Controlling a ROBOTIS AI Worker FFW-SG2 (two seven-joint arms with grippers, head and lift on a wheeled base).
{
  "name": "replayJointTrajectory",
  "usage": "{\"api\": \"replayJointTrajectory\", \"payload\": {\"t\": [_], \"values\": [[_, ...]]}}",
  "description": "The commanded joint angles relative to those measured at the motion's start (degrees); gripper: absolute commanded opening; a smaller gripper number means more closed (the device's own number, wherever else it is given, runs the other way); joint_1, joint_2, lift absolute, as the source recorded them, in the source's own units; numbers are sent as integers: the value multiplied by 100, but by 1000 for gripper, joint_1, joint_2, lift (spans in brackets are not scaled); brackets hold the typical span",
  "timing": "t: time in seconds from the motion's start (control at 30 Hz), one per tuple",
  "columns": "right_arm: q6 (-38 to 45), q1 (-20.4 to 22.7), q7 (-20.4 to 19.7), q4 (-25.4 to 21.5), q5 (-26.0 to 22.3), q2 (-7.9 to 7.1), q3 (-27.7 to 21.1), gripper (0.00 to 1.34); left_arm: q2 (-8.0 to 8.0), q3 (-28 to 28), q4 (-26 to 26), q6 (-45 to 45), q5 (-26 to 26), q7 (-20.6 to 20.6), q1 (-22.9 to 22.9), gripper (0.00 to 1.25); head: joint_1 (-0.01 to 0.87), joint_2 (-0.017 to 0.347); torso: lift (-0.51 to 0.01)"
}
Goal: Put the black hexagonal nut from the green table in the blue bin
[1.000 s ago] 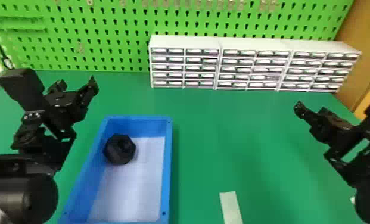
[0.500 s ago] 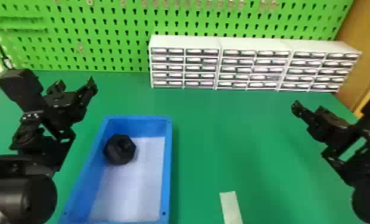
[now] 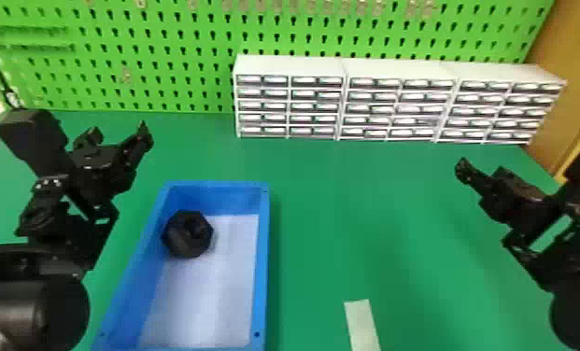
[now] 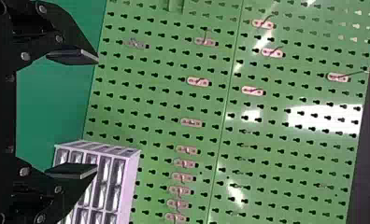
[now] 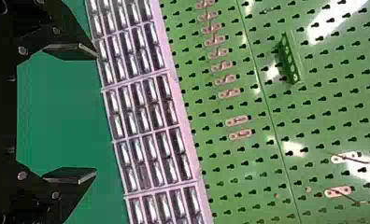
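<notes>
Right claw (image 3: pixel 482 171) shifted slightly inward; nut (image 3: pixel 179 239) unmoved in blue bin (image 3: pixel 263 261).

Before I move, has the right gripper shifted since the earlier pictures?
Yes: the right gripper has shifted slightly left in the head view, against the drawers.

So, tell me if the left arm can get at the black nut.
Likely yes: the left end effector is open and empty, and nothing covers the black nut in the blue bin, though its left wall is close.
</notes>
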Motion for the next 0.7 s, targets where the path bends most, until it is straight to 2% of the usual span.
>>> {"api": "replayJointTrajectory", "payload": {"t": [0.0, 0.67], "values": [[0, -4, 6, -3, 1, -6, -3, 950, 0, -3, 0, 0, 0, 5, -8, 815, 692, 8, -97], [0, -22, 6, -3, 1, -6, 15, 950, 0, -21, 0, 0, 0, 5, 1, 815, 692, 8, -97]]}}
